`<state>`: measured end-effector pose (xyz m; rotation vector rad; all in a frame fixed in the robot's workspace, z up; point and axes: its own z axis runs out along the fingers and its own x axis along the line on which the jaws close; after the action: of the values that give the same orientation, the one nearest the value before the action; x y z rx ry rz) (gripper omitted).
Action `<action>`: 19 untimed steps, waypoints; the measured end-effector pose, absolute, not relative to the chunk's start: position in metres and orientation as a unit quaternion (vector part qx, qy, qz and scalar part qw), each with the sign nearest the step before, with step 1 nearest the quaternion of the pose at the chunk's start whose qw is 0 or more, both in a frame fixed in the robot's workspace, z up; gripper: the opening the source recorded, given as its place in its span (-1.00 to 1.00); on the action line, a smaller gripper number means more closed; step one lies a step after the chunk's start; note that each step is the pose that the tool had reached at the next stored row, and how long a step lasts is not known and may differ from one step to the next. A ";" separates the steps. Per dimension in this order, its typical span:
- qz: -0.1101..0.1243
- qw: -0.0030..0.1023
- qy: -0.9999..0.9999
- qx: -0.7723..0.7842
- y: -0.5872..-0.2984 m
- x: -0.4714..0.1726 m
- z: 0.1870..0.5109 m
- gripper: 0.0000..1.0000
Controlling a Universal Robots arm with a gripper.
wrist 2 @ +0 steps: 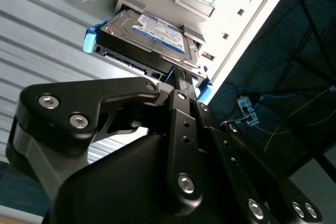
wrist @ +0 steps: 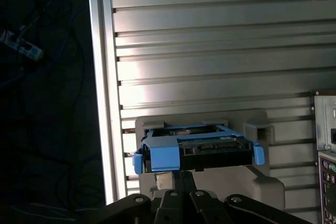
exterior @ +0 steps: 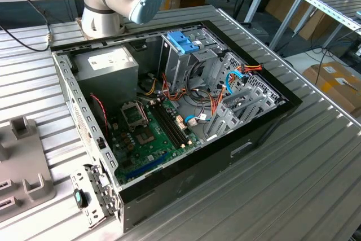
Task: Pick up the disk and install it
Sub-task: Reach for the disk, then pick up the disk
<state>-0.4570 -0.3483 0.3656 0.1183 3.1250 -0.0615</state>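
Ribbed alu table [exterior: 316,184]: open PC case [exterior: 186,187] mid, grey fixture plate [exterior: 22,159] at exterior view's left.

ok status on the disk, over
Gripper at the disk edge. Disk in grey holder on the slatted table, not installed. Nothing seen blocking it.

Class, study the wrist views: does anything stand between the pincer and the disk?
Nothing visible does. In the second wrist view the pincer reaches straight to the near edge of the disk, with no object between them.
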 end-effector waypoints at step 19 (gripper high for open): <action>-0.020 0.006 0.999 0.035 -0.348 -0.455 0.364 -0.79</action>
<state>-0.4547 -0.3484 0.3642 0.1086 3.1265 -0.0614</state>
